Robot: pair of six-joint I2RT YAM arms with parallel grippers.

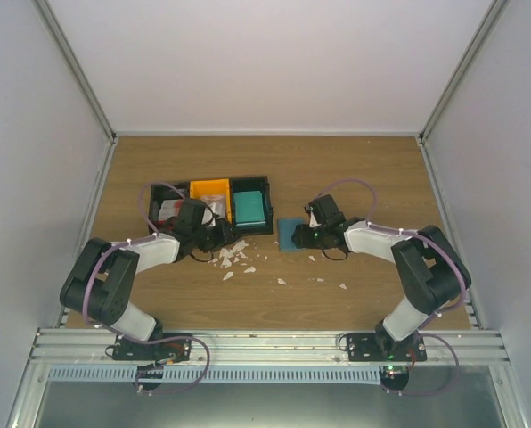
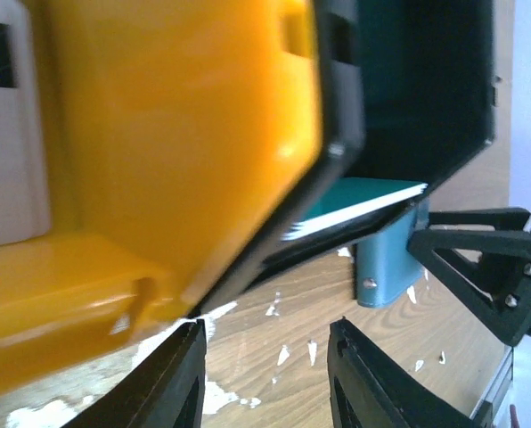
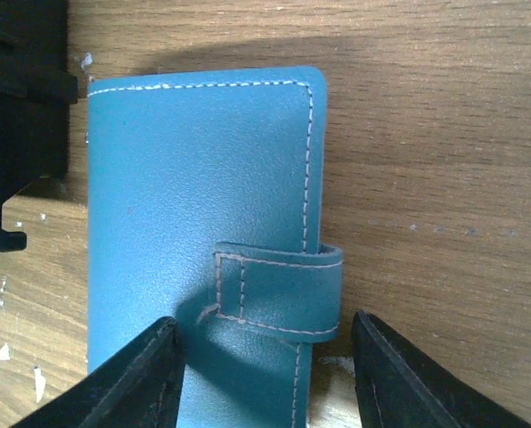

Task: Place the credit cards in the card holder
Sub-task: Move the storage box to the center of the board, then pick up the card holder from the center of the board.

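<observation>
The card holder [image 1: 289,234] is a closed dusty-blue wallet lying flat on the wood, just right of the bins. In the right wrist view the card holder [image 3: 194,196] fills the middle, its strap [image 3: 279,290] wrapped over the right edge. My right gripper [image 3: 265,379] is open and straddles the strap, one finger over the wallet and the other over bare wood. Pale credit cards [image 1: 168,210] with red print lie in the leftmost black bin, partly hidden by my left arm. My left gripper [image 2: 265,374] is open with nothing in it, low over the table in front of the bins.
A row of black bins [image 1: 264,227] holds an orange tray [image 1: 209,189] and a teal block [image 1: 249,205]. White scraps [image 1: 234,254] litter the wood in front of them. In the left wrist view the orange tray [image 2: 159,134] looms close. Grey walls enclose the table.
</observation>
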